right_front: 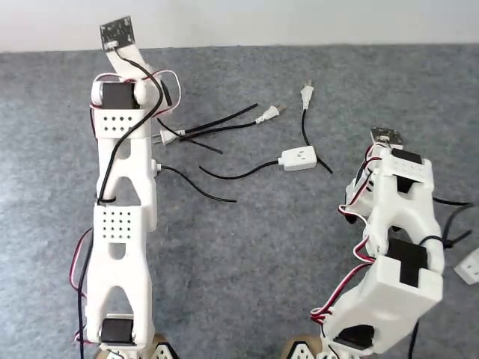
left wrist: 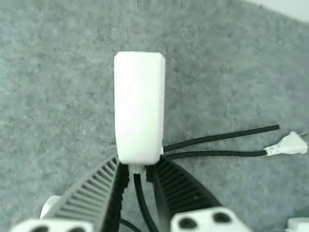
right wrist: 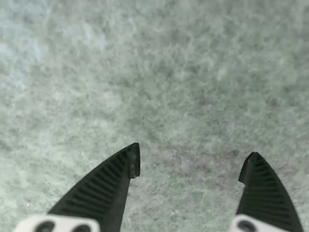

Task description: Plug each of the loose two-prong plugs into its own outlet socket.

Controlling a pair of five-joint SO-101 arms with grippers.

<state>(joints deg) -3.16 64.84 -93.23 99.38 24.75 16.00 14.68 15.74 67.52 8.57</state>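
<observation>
My left gripper (left wrist: 137,169) is shut on the cord end of a white outlet socket block (left wrist: 139,106), which stands up between its fingers above the grey carpet. Its black cord (left wrist: 141,203) runs back between the fingers. To the right of it lies a white two-prong plug (left wrist: 289,144) on a black cord. In the high view this plug (right_front: 269,114) lies at mid-table, a second plug (right_front: 306,93) beside it, and a third plug (right_front: 161,137) against the left arm (right_front: 123,187). A loose socket (right_front: 298,157) lies to the right. My right gripper (right wrist: 193,162) hangs open over bare carpet.
Several black cords (right_front: 217,123) fan out across the carpet between the arms. Another white socket block (right_front: 469,265) lies at the far right edge beside the right arm (right_front: 397,217). Open carpet lies in the front middle.
</observation>
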